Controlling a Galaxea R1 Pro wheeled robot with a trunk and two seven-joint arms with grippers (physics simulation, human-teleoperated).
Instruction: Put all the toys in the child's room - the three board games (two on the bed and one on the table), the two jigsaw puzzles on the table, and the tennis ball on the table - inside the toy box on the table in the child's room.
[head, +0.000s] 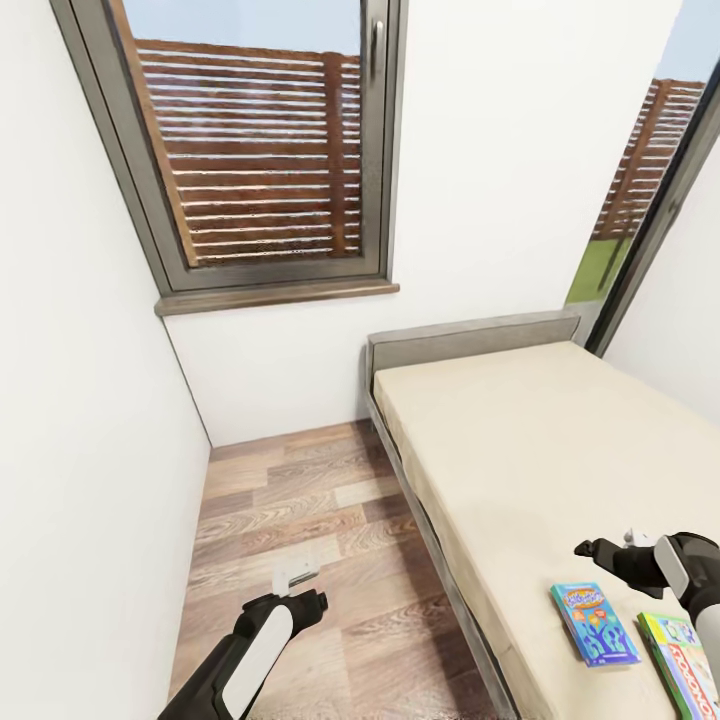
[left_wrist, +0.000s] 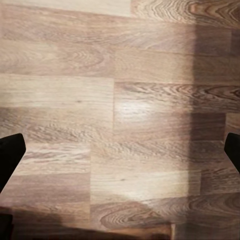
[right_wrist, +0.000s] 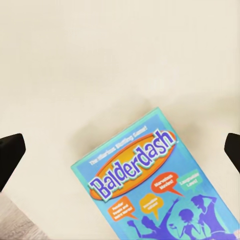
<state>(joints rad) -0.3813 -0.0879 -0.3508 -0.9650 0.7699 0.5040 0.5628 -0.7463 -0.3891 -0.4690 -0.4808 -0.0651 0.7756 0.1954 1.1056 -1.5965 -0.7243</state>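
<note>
Blue board game (right_wrist: 160, 187) ("Balderdash" box) lies flat on the bed (head: 520, 440), just ahead of and below the right gripper (right_wrist: 120, 150), whose fingers (right_wrist: 10, 155) stand wide with nothing between them; a green-white-red board game (head: 682, 660) sits just beside it on the far side from the fingertips. It looks like light, stiff cardboard with a slick printed face on a soft mattress, so I'd pinch across the short width at an edge, as a flat top grab would likely slip. Left gripper (left_wrist: 120, 150) hangs over the wood floor (left_wrist: 120, 100), spread wide and empty.
</note>
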